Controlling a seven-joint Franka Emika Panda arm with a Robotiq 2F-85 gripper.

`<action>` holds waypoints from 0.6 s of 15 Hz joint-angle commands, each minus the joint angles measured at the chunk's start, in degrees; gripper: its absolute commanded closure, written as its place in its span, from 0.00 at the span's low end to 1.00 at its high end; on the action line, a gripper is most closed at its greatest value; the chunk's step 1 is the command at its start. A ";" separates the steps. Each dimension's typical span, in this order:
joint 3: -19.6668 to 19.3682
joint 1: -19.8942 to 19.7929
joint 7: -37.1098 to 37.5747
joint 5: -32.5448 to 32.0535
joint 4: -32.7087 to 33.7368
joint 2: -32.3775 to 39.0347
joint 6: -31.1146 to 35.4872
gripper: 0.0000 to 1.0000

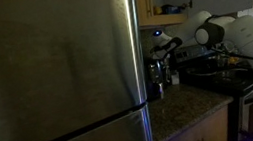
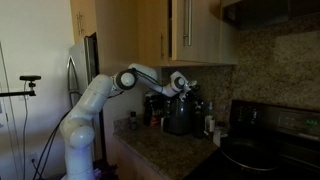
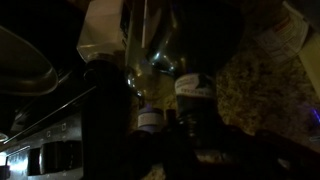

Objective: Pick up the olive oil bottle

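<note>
**Gripper [image 2: 181, 86] over granite counter [image 2: 165, 150]**

Whether the jaws are released or clenched cannot be told; the wrist view is too dark. Olive oil bottle [image 3: 155, 55], clear glass with yellowish contents, stands upright among dark, round-capped bottles [image 3: 195, 88] on the speckled stone.

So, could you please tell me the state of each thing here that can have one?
Tall stainless steel fridge: door shut.
Wooden upper wall cabinet: a door open.
Dark glass bottles on the granite counter: upright, capped.
Robot's claw: poised over the bottles; open or shut unclear.
</note>
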 commanded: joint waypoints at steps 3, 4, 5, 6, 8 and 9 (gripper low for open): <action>-7.15 4.21 7.55 -7.58 -1.48 3.71 -1.50 0.95; -7.72 4.47 8.96 -8.83 -2.04 3.09 -2.03 0.94; -8.39 4.61 10.60 -10.54 -2.89 2.34 -2.28 0.94; -8.34 4.36 11.79 -11.69 -3.56 1.82 -2.29 0.94; -8.10 3.57 14.07 -13.70 -4.91 1.26 -2.30 0.94; -8.08 3.27 15.15 -14.60 -5.97 1.03 -2.11 0.94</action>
